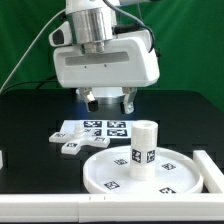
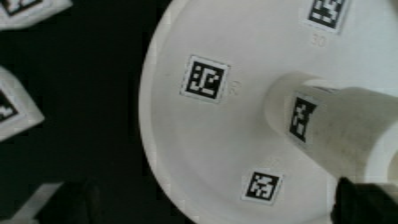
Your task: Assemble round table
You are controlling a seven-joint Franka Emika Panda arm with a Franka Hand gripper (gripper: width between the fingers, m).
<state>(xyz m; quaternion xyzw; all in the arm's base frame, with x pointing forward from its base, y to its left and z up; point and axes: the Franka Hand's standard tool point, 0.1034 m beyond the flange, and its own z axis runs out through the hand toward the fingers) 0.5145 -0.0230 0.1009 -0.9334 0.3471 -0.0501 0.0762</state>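
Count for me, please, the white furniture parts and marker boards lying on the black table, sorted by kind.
Round disc: 1
Cylindrical leg, standing on the disc: 1
Small base piece: 1
Marker board: 1
Total: 4
The white bits at the exterior view's left and right edges are too cut off to identify, so they are not counted.

The black table (image 1: 30, 120) carries a big white disc (image 1: 100, 160); the marker board (image 1: 100, 128) lies just behind the disc; a small white piece (image 1: 72, 148) too.
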